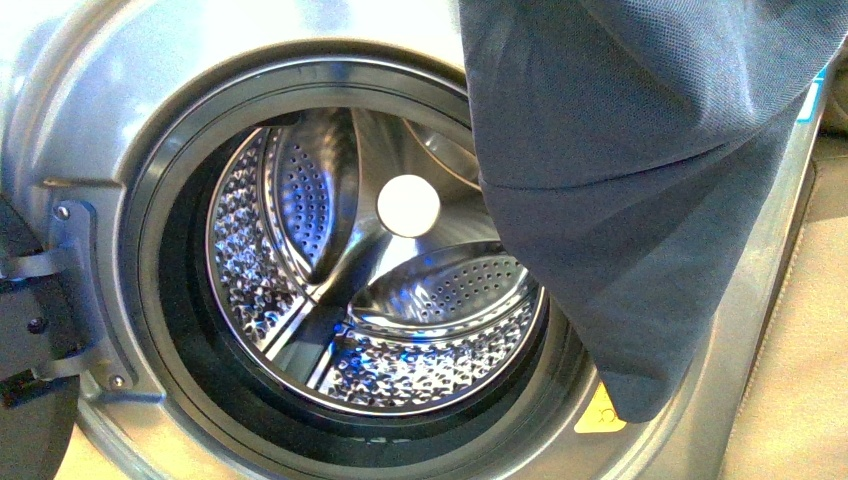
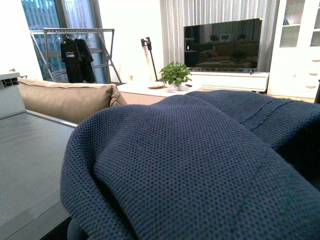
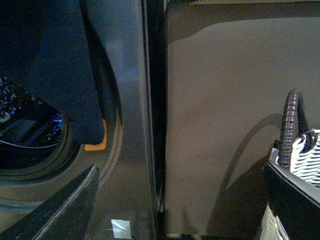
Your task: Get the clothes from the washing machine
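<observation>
We look into a bright living room. At the far left, a tall window [image 2: 42, 15] shows city buildings in daylight. In front of it stands a metal clothes rack [image 2: 75, 34] with dark garments [image 2: 75, 60] hanging on it. Next comes a plain white wall [image 2: 127, 30], with a stick vacuum [image 2: 148, 50] upright beside it. White curtains [image 2: 172, 22] hang behind a large dark television [image 2: 222, 42], which sits on a low white cabinet [image 2: 235, 80]. A leafy green potted plant [image 2: 175, 74] stands by a pale low table [image 2: 142, 89]. A white shelf unit [image 2: 300, 45] fills the far right. A tan sofa [image 2: 65, 100] sits nearest us.
</observation>
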Available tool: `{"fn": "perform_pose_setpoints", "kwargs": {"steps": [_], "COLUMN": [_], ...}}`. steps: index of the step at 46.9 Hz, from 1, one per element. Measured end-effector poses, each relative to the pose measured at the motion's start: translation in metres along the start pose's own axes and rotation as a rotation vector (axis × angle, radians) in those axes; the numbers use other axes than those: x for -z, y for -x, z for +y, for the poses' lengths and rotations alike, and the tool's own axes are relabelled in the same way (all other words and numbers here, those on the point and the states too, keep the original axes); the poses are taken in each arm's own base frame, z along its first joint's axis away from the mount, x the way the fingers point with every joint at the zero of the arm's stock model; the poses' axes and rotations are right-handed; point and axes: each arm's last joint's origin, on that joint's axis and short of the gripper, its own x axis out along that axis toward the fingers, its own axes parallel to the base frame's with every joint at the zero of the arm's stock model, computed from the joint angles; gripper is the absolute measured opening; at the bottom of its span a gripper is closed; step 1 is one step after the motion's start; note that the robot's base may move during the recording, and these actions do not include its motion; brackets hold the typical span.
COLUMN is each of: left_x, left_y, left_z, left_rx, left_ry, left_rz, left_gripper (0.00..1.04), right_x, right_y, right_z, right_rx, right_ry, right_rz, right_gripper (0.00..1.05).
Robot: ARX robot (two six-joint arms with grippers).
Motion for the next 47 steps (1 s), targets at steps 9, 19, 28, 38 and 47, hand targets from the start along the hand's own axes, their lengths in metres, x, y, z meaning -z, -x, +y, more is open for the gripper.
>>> {"fn": "perform_pose_setpoints", "kwargs": {"steps": [9,19,28,38,47], "left_x": [0.0,0.0,0.0,0.0,0.0], "left_y": [0.0,0.0,0.0,0.0,0.0], "left_z": [0.0,0.0,0.0,0.0,0.0], "left_rx": [0.0,0.0,-0.001,-0.001,-0.001], "left_ry": [0.0,0.0,0.0,0.0,0.0], "left_rz": [0.0,0.0,0.0,0.0,0.0], "left_gripper": [0.14,0.14,0.14,0.14,0.14], "right_x": [0.0,-0.01,-0.063,-0.116,-0.169], "right_y": [0.0,-0.002,0.0,-0.001,-0.003], "right_z": [0.0,-0.001,-0.008,-0.009,-0.006], "right_rx": [-0.01,-0.278,-0.323,-0.429,-0.559], "right_ry": [-0.009,-0.255,-0.274,-0.208,-0.052], "right_rz": [0.004,0.134,-0.02,-0.158,-0.292], "right_gripper": [0.97,0.97,0.97,0.97,0.97]}}
